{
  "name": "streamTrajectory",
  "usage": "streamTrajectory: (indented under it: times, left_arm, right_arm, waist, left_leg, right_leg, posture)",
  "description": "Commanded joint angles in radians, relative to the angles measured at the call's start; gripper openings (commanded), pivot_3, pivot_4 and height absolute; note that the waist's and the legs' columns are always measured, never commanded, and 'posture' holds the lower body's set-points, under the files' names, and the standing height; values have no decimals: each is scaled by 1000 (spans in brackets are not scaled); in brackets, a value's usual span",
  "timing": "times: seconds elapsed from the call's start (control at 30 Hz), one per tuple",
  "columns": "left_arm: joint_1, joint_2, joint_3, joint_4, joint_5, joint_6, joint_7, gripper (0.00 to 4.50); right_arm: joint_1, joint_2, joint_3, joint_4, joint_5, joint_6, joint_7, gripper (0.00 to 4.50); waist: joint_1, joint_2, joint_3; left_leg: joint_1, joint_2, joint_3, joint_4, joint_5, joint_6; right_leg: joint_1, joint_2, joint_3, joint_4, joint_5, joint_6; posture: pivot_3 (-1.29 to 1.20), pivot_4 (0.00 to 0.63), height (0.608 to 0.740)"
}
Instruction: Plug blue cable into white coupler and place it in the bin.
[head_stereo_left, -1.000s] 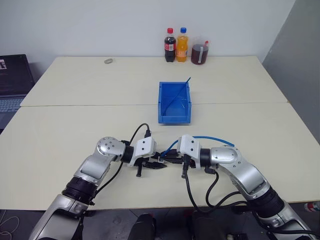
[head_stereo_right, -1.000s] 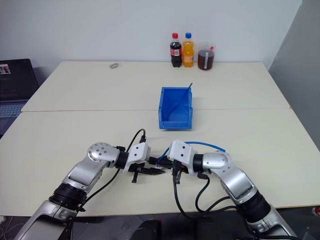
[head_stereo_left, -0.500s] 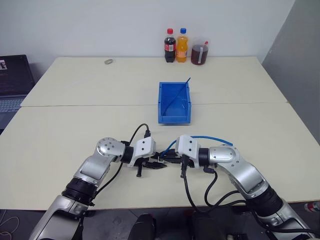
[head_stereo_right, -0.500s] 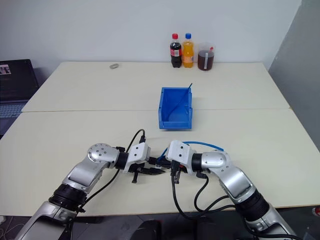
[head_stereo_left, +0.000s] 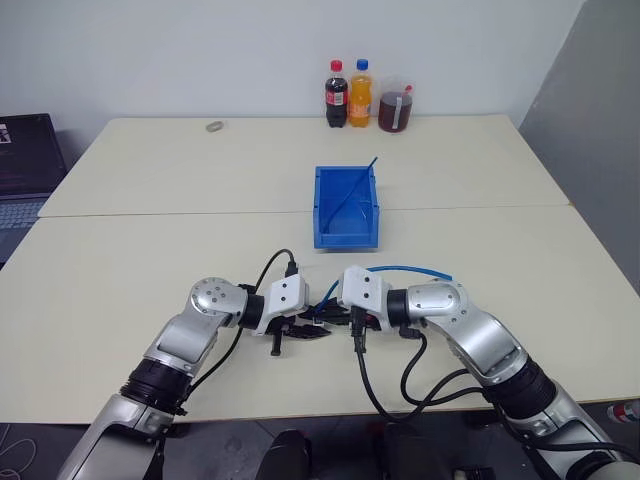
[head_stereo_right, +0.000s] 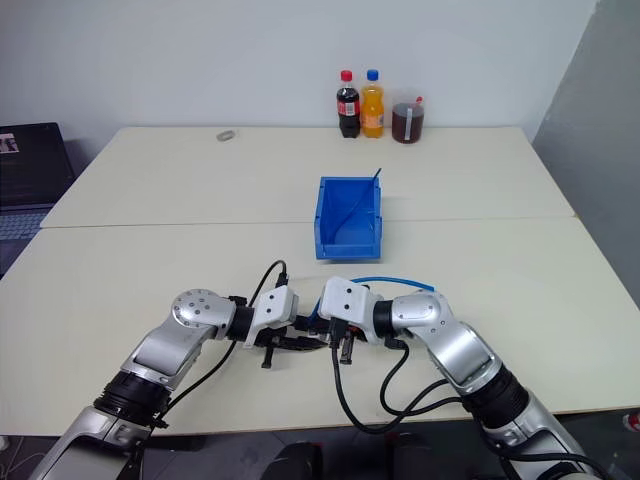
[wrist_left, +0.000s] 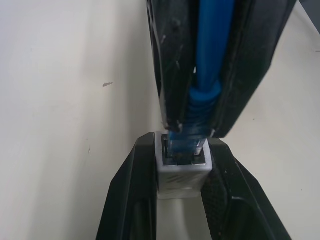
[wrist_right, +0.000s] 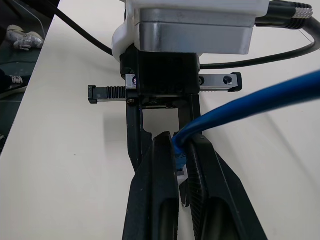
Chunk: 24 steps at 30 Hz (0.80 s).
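Both grippers meet tip to tip on the near side of the bin, well apart from it, low over the cream table. Left gripper (its black fingers pressed against two sides) is clamped on the white coupler. Right gripper is pinched tight on the blue cable just behind its plug, and the plug's tip sits in the coupler's opening. Behind the right gripper, the cable arcs back toward that arm. Beyond the bin, two soda bottles and a jug stand at the table's far edge.
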Motion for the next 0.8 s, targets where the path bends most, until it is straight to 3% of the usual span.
streamTrajectory:
  times: [0.03,0.8]
  left_arm:
    - [22,-1,-30,-28,11,11,-12,824]
    - [35,-4,-24,-35,19,11,-14,819]
  right_arm:
    - [26,-5,94,54,-37,62,24,0]
    - [20,33,132,178,-83,45,29,0]
  waist:
    - [-2,0,-2]
    - [-20,3,-20]
  left_leg:
    - [0,0,0,0,0,0]
    - [14,2,1,-5,0,0]
  right_leg:
    - [0,0,0,0,0,0]
    - [11,1,2,-1,-4,3]
  posture:
    - [0,150,740]
    - [0,150,740]
